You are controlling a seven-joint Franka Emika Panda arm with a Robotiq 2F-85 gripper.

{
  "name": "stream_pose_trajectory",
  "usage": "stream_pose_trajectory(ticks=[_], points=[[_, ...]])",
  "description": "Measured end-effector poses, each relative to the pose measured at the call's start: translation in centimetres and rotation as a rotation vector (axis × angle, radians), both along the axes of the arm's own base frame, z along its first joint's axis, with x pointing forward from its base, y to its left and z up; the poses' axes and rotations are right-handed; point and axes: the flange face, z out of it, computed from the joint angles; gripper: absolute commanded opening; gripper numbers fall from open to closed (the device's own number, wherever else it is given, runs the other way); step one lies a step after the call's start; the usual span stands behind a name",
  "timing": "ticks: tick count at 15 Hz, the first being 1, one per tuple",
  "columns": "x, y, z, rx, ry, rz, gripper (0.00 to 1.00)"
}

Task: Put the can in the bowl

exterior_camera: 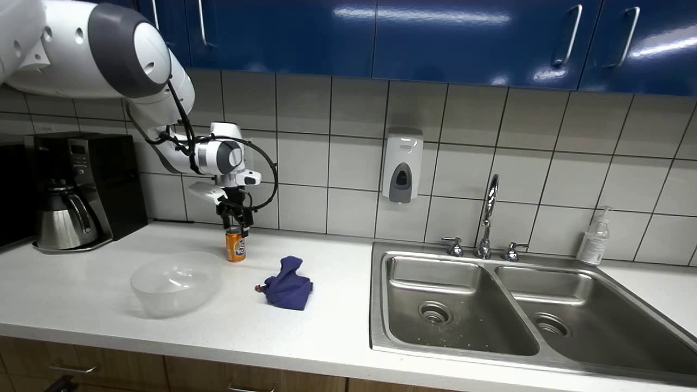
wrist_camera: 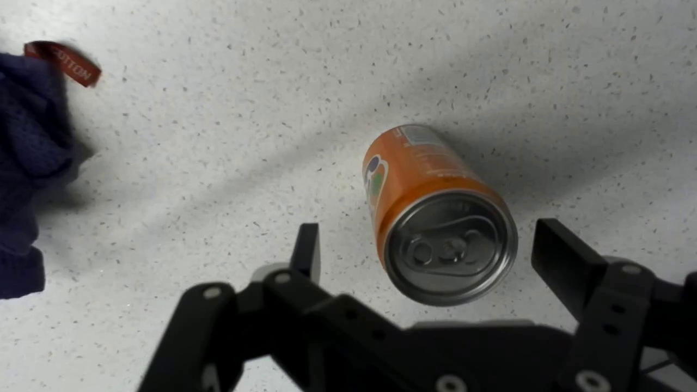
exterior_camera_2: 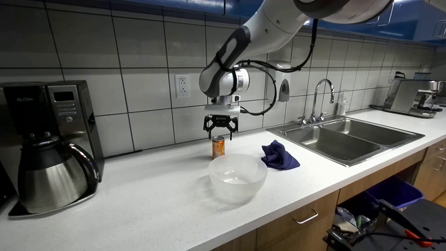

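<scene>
The orange can stands upright on the counter near the back wall; it also shows in an exterior view and in the wrist view, its silver lid facing the camera. My gripper is above the can, pointing down, with its fingers spread. In the wrist view the open fingers sit on either side of the can's lid, with a gap on both sides. The frosted clear bowl stands on the counter closer to the front edge; it also shows in an exterior view, and nothing is visible in it.
A crumpled dark blue cloth lies beside the can, also at the left edge of the wrist view. A coffee maker stands at one end, a double sink at the other. The tiled wall is close behind the arm.
</scene>
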Motion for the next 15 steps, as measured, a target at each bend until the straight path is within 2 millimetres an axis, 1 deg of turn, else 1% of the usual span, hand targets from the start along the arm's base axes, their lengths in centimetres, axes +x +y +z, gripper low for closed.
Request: stream_pose_trajectory(ticks=[15], points=[[0.9, 0.8, -1.9, 0.007, 0.03, -0.025, 1.0]])
